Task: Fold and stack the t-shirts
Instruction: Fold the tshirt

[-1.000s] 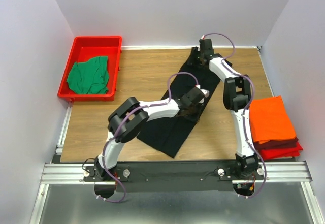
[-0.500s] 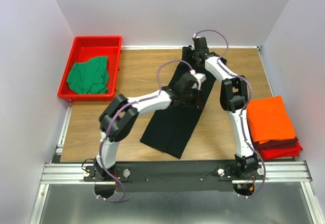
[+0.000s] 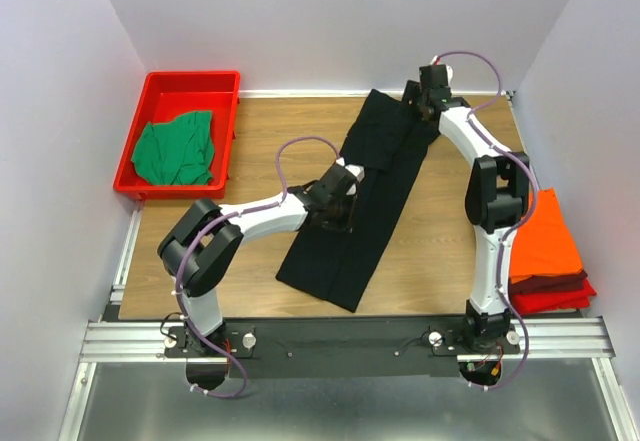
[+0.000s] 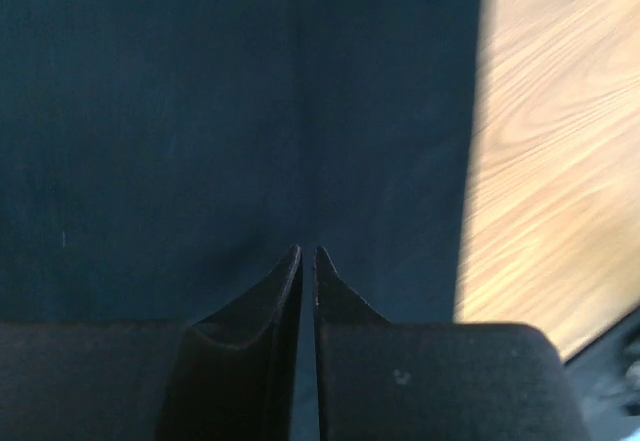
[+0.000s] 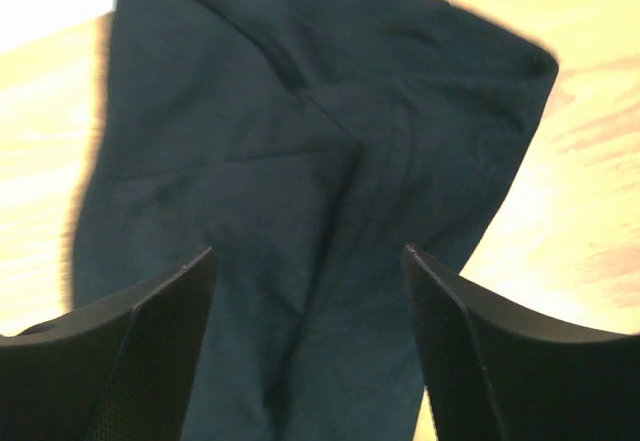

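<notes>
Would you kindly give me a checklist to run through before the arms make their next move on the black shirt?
1. Black t-shirt laid out as a long strip on the table: ok.
2. Its far end flat: not ok, creased.
3. Right gripper open, holding nothing, above that end: ok.
4. Left gripper free of cloth: ok; jaws together above the shirt.
5. Orange t-shirt folded on the stack: ok.
6. Green t-shirt folded: not ok, crumpled in the red tray.
</notes>
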